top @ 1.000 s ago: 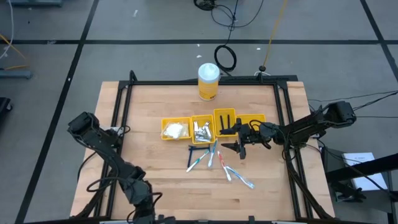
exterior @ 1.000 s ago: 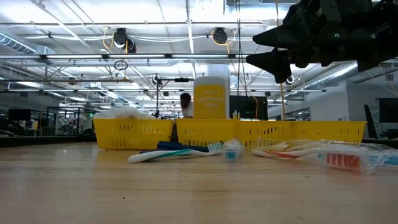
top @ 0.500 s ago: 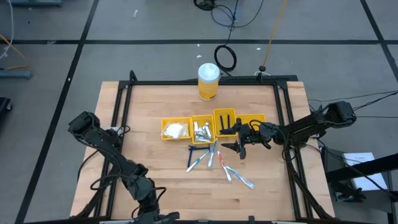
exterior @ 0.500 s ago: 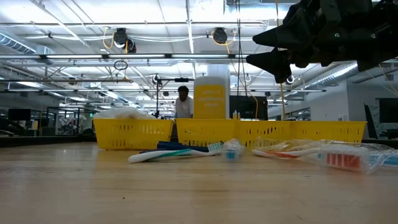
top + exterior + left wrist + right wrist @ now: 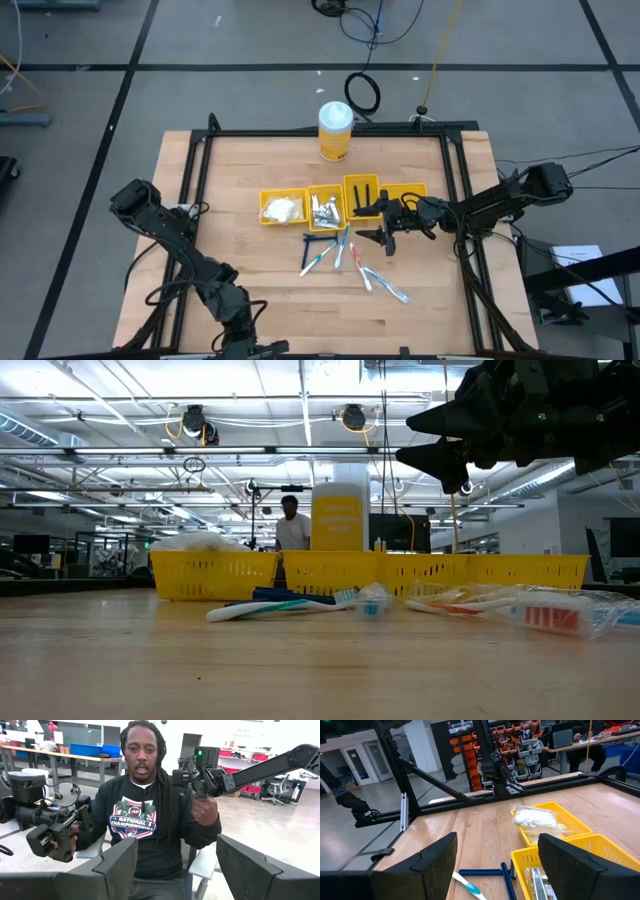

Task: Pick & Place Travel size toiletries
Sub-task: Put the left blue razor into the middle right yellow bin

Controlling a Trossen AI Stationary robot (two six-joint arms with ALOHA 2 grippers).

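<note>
Several toothbrushes (image 5: 340, 256) and two dark blue razors (image 5: 322, 238) lie flat on the wooden table, in front of a row of yellow bins (image 5: 343, 203). The bins hold white packets (image 5: 282, 209), silvery sachets (image 5: 325, 209) and dark razors (image 5: 362, 194). My right gripper (image 5: 384, 226) hovers open above the table by the right end of the row, seen high in the low view as my right gripper (image 5: 440, 442). Its fingers (image 5: 437, 857) hold nothing. My left gripper (image 5: 250, 340) stands open past the table's near edge, its fingers (image 5: 117, 865) pointing level away from the table.
A tall yellow canister with a white lid (image 5: 335, 130) stands at the table's far edge. A black frame (image 5: 330, 133) runs round the table. A person (image 5: 145, 820) sits beyond the near edge, holding two control handles. Bare wood lies left of the bins.
</note>
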